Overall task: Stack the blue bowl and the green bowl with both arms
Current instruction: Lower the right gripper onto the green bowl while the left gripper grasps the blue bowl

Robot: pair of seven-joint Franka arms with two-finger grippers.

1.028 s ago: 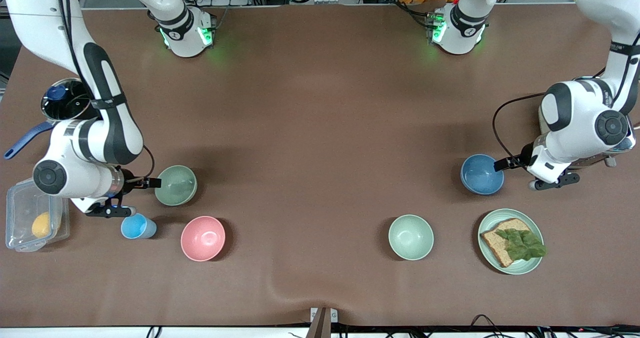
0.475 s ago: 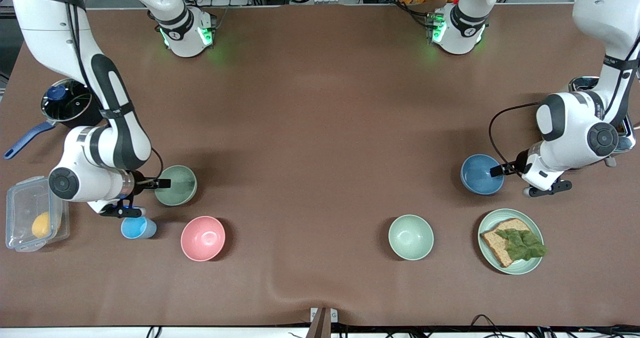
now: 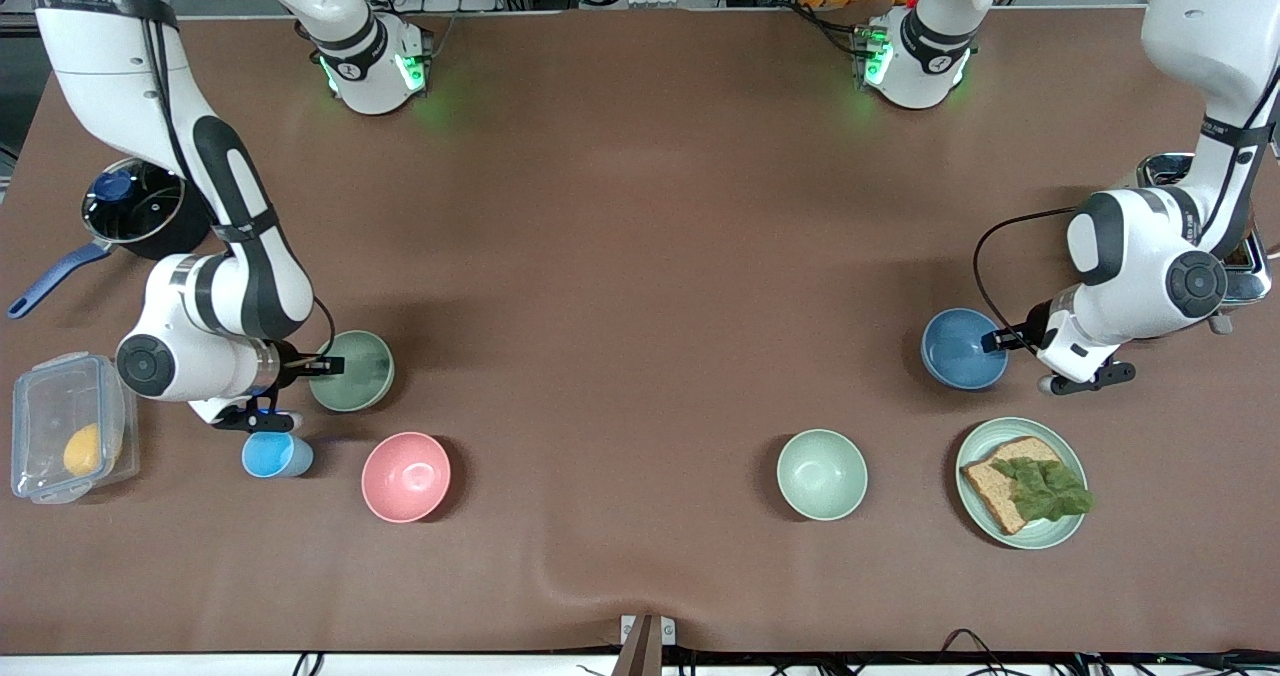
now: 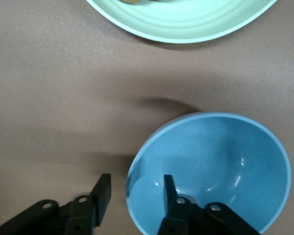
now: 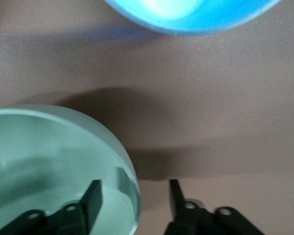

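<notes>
Sage-green, the green bowl point(image 3: 352, 370) sits on the surface at our right arm's end with the right end effector point(image 3: 322, 365) straddling its rim, fingers apart, while our left end effector point(image 3: 1000, 339) likewise straddles the blue bowl point(image 3: 962, 349).

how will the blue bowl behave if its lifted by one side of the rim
The blue bowl looks rigid, so its thin wall probably won't flex. The left gripper straddles only one side of the rim, so the bowl may tilt when raised. Its smooth, slightly glossy inside suggests it could slip in a light pinch.
</notes>
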